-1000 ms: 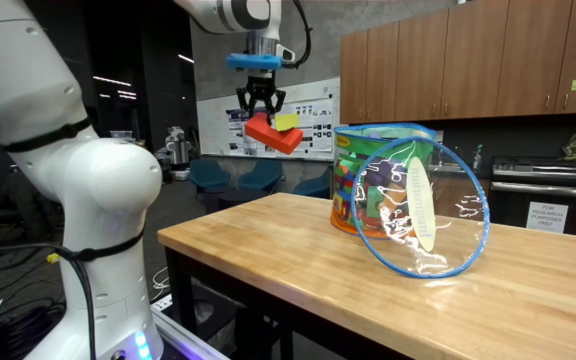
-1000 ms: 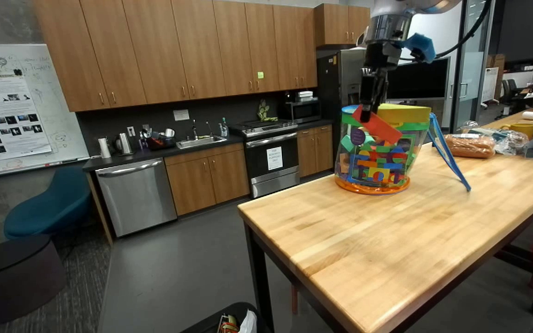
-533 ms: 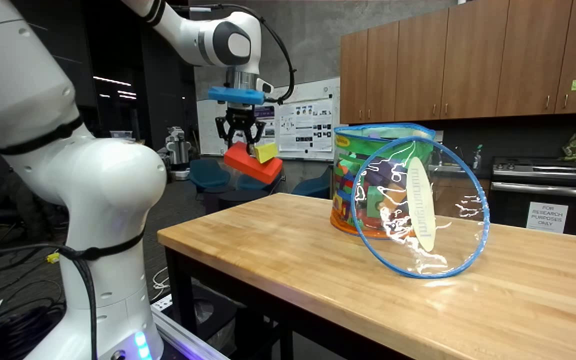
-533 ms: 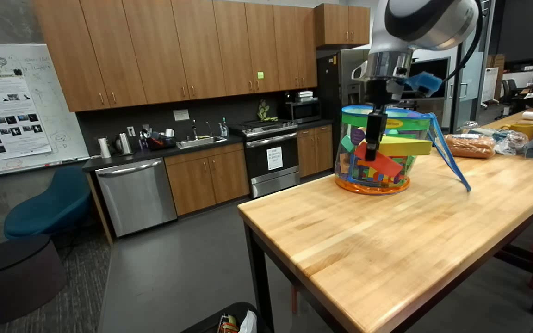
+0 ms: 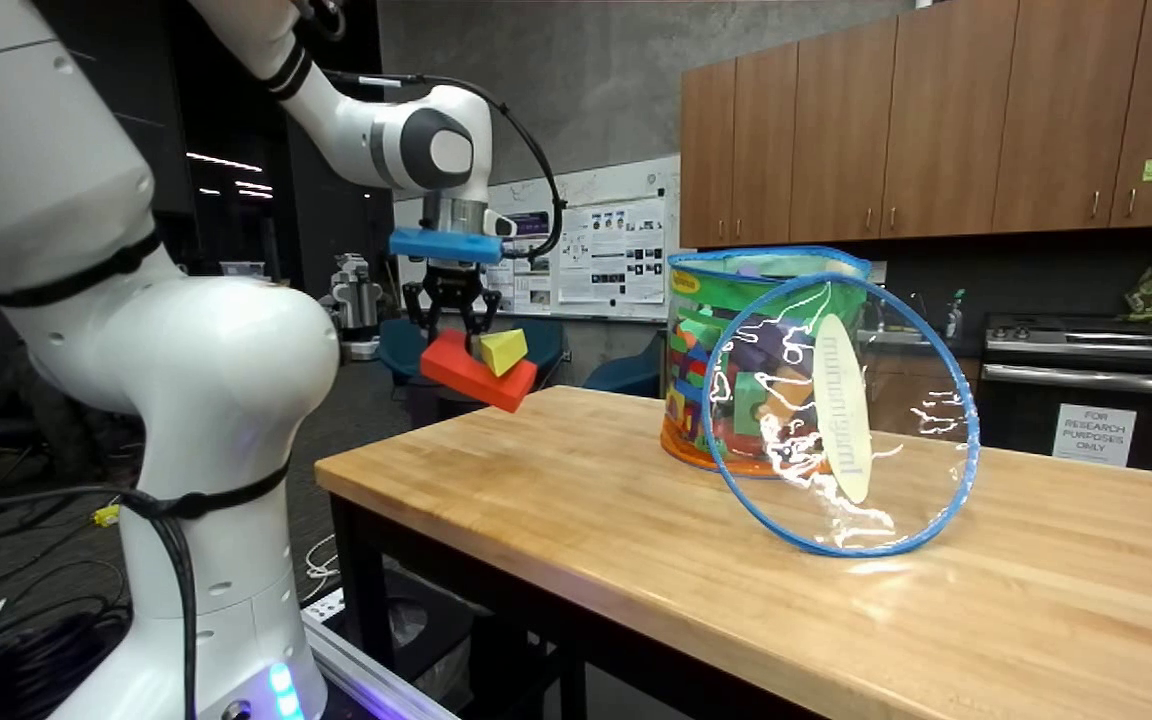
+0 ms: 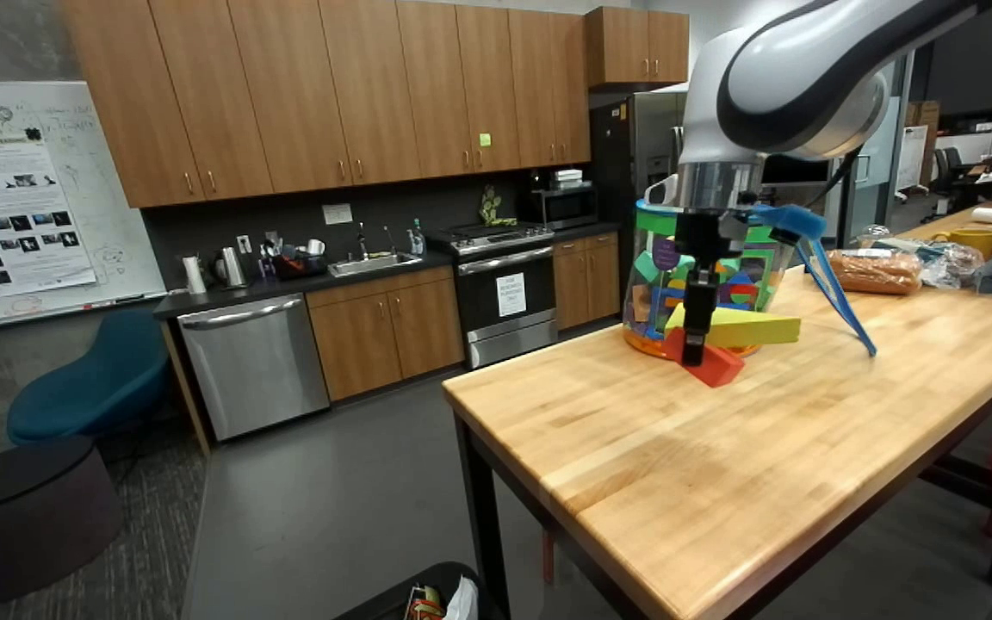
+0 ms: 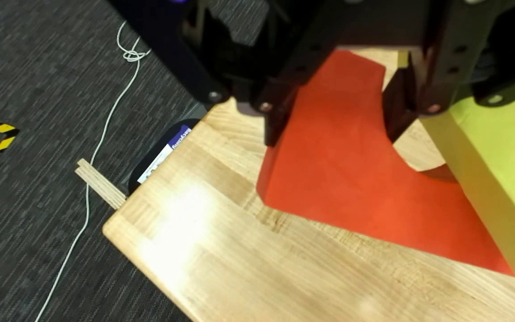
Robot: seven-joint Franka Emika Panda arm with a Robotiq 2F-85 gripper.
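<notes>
Wooden table (image 5: 636, 500): gives firm ground; its corner points to eight o'clock in the wrist view.
Clear bag (image 5: 721, 305): stands upright on the table, perhaps made steady by the weight of coloured blocks (image 5: 691, 365) inside; it is at three o'clock from the gripper (image 5: 453, 340) in an exterior view.
Blue-rimmed lid (image 5: 841, 410): leans from the bag's rim down to the table, at four o'clock of the bag; probably it is joined to this rim, so it cannot lie flat.
Red block (image 5: 474, 375): held above the table, its free end sloping to four o'clock, I suppose because only the other end is gripped.
Yellow block (image 6: 750, 327): at three o'clock of the gripper in the wrist view, over the arch of the red block; it seems wedged there, but the contact is hidden.
Fingers (image 7: 396, 105): clenched around one leg of the red block, one inside the arch, one outside; this leg looks narrow enough for them.
</notes>
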